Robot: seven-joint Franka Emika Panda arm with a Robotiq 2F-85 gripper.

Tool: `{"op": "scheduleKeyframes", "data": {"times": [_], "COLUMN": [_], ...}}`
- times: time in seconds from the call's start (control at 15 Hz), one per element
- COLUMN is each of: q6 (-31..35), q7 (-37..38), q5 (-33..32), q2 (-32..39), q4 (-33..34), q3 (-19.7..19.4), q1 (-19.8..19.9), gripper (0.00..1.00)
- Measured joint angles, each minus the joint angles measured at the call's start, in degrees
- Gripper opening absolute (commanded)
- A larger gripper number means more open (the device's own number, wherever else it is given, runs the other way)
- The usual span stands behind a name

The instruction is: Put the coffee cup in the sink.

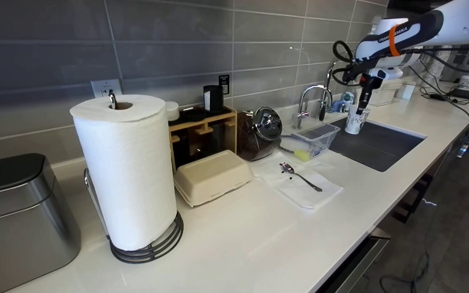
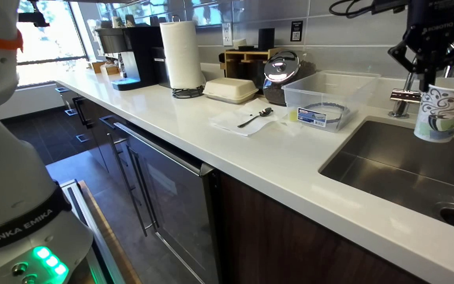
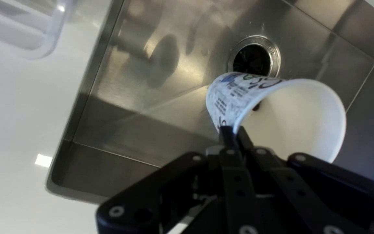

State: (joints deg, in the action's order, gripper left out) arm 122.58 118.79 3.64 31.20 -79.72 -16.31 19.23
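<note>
The coffee cup [image 2: 443,118] hangs over the basin of the sink [image 2: 384,165], mouth up and base down. Its long axis stands roughly vertical; any slight tilt is hard to judge. The gripper [image 3: 234,130] pinches the cup's wall at the rim, one finger on each side of it. Only the wrist view looks into the cup, showing a pale inside with a dark spot [image 3: 256,107]; there, the base lies toward the drain [image 3: 253,58]. Brown swirls and a printed cup motif show clearly in an exterior view.

Just beside the sink, in both exterior views, a clear plastic tub [image 2: 325,98] stands on the counter [image 2: 282,154]; past it, a spoon [image 1: 301,178] lies on a white napkin [image 1: 310,199]. A coffee machine [image 2: 142,51] and the arm's base [image 2: 14,189], with green lights [image 2: 52,260], appear in an exterior view alone.
</note>
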Motion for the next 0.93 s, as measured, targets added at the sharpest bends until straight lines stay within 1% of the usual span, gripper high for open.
{"op": "scheduleKeyframes", "data": {"times": [0.13,0.33,0.4,0.6,0.93], "q6": [0.0,0.0,0.0,0.4,4.4], "q7": [-0.2,-0.2,-0.2,-0.3,-1.1], "q5": [0.1,0.1,0.1,0.1,2.0], "q2": [1.2,0.7,0.5,0.9,5.8], "q4": [0.5,0.6,0.6,0.7,1.0], "q3": [-0.3,-0.3,-0.3,-0.3,0.0], "q1": [0.2,-0.1,-0.1,0.0,0.7], "gripper": [0.04,0.04,0.01,0.01,0.01]}}
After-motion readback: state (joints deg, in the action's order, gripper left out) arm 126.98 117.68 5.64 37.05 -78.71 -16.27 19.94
